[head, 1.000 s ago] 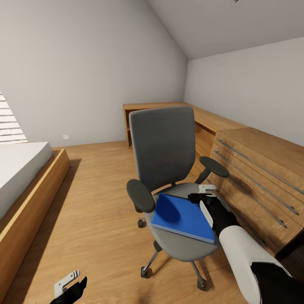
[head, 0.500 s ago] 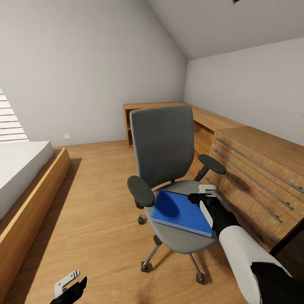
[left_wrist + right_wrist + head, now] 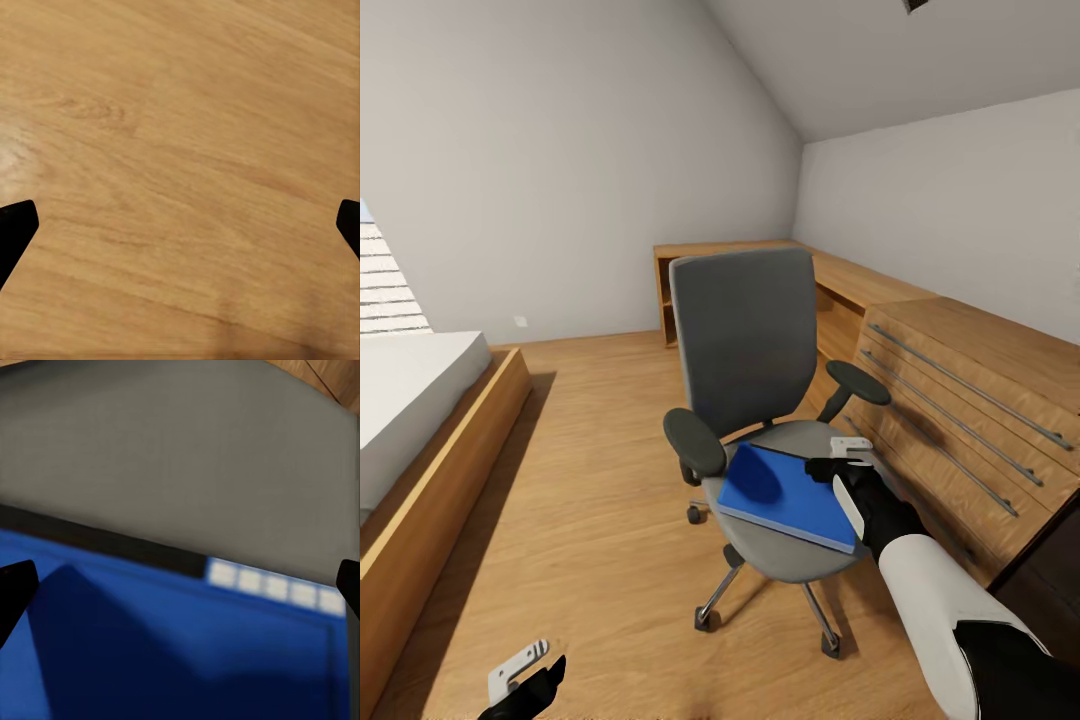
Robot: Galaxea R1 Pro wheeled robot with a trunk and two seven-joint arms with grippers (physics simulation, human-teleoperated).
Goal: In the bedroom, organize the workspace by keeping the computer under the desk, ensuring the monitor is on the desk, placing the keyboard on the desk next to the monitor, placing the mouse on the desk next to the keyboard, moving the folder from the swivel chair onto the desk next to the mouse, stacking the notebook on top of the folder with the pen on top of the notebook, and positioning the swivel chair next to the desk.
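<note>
While folder point(image 3: 790, 495) lies on swivel chair point(image 3: 750, 370) | right tool point(image 3: 847, 470) spread over it | left tool point(image 3: 180, 225) released

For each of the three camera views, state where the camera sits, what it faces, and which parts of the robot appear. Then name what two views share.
Head view: on the head, facing forward and down at the swivel chair holding the folder; right gripper and left gripper show.
Left wrist view: near the left gripper, facing the wooden floor; dark fingertips show.
Right wrist view: near the right gripper, facing folder and grey seat; dark fingertips show.
Shared: head and right wrist views show the folder.
</note>
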